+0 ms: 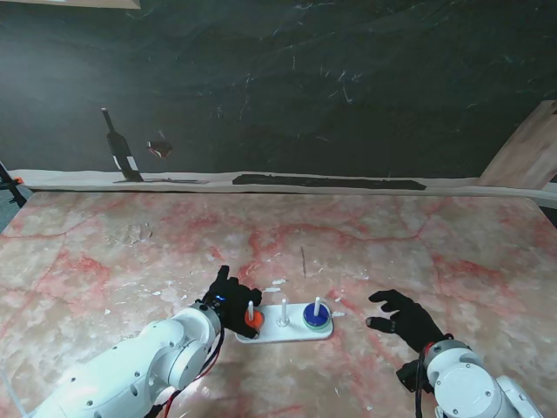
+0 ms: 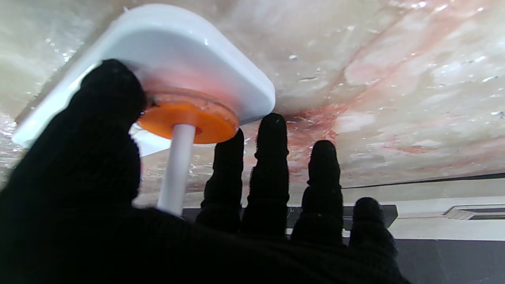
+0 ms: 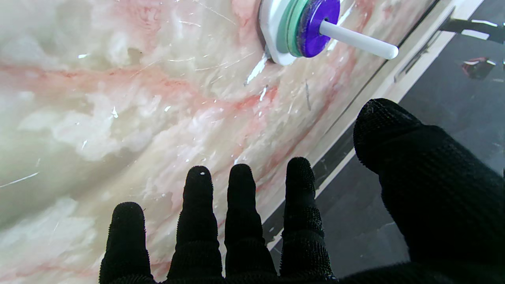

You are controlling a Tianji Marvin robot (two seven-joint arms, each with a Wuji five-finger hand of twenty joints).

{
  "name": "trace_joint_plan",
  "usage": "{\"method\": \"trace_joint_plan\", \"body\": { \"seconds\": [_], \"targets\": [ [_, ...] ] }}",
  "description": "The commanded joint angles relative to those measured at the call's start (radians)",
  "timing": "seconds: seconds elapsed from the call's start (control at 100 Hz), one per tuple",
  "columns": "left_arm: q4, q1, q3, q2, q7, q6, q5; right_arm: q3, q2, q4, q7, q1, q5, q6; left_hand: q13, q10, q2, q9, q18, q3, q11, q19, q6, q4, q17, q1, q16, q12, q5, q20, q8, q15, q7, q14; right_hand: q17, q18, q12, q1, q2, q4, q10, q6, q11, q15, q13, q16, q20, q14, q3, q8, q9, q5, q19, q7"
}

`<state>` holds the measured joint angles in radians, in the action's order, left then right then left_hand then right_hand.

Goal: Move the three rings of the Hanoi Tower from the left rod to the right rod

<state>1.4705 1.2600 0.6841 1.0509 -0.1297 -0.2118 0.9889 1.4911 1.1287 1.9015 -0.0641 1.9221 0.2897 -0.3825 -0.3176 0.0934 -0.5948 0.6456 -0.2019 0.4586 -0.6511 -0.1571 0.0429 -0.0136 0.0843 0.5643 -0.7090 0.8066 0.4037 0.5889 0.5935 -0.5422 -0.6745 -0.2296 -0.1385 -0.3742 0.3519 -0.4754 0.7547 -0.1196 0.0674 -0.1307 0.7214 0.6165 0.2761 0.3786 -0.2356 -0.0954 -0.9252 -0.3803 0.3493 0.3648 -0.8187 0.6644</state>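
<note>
At lower centre of the stand view, the left hand (image 1: 228, 294) is at the orange ring (image 1: 253, 320) low on the left rod (image 1: 250, 308); the last step calls for lifting it clear. Rightward, 2 rings (image 1: 316, 316) sit stacked; the right hand (image 1: 406, 319) hovers open

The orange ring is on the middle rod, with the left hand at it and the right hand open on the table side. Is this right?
Not quite. The orange ring sits on the left rod, not the middle rod, which is bare; the stand view shows it. The left hand is at it, and the right hand is open.
</note>
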Motion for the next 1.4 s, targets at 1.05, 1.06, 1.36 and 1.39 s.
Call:
{"method": "trace_joint_plan", "body": {
  "seconds": [1.05,1.06,1.36,1.39],
  "targets": [
    [-0.006,0.014,0.009,-0.006,-0.02,0.042,0.01,0.003,0.008,0.002,0.008,0.01,-0.024,0.014,-0.085,-0.063,-0.024,0.144,-0.004,0.282,0.032,-0.117,-0.02,0.126,-0.009,0.122,-0.02,0.176,0.097,-0.031,0.039,-0.041,-0.119,0.017,0.003,-0.008,0.01,-0.002,0.006,0.032,0.007,0.008,0.011,0.008,0.03,0.013,0.022,-0.011,0.004,0.012,0.014,-0.035,-0.053,0.014],
    [-0.007,0.013,0.008,-0.006,-0.019,0.042,0.009,0.003,0.008,0.002,0.008,0.01,-0.024,0.014,-0.085,-0.063,-0.021,0.142,-0.004,0.28,0.032,-0.117,-0.022,0.127,-0.008,0.119,-0.02,0.173,0.094,-0.032,0.038,-0.041,-0.116,0.017,0.003,-0.008,0.01,-0.001,0.005,0.032,0.007,0.008,0.01,0.007,0.029,0.013,0.022,-0.012,0.004,0.012,0.013,-0.036,-0.053,0.013],
    [-0.01,0.026,0.014,-0.004,-0.019,0.053,-0.023,0.002,0.008,0.0,0.006,0.007,-0.027,0.013,-0.08,-0.049,0.006,0.106,-0.012,0.205,0.002,-0.119,-0.164,0.148,-0.001,0.1,-0.017,-0.014,0.06,-0.058,-0.039,-0.031,0.036,0.003,0.003,-0.007,0.011,-0.001,0.004,0.032,0.009,0.009,0.011,0.009,0.03,0.014,0.025,-0.013,0.005,0.012,0.015,-0.036,-0.055,0.014],
    [-0.011,0.025,0.013,-0.005,-0.019,0.054,-0.022,0.001,0.008,0.0,0.005,0.007,-0.027,0.013,-0.082,-0.05,0.005,0.11,-0.011,0.207,0.001,-0.119,-0.176,0.147,-0.001,0.106,-0.017,-0.015,0.074,-0.057,-0.039,-0.031,0.037,0.003,0.003,-0.007,0.01,-0.001,0.003,0.032,0.008,0.009,0.011,0.008,0.029,0.014,0.026,-0.012,0.005,0.012,0.013,-0.036,-0.056,0.014]
  ]
}}
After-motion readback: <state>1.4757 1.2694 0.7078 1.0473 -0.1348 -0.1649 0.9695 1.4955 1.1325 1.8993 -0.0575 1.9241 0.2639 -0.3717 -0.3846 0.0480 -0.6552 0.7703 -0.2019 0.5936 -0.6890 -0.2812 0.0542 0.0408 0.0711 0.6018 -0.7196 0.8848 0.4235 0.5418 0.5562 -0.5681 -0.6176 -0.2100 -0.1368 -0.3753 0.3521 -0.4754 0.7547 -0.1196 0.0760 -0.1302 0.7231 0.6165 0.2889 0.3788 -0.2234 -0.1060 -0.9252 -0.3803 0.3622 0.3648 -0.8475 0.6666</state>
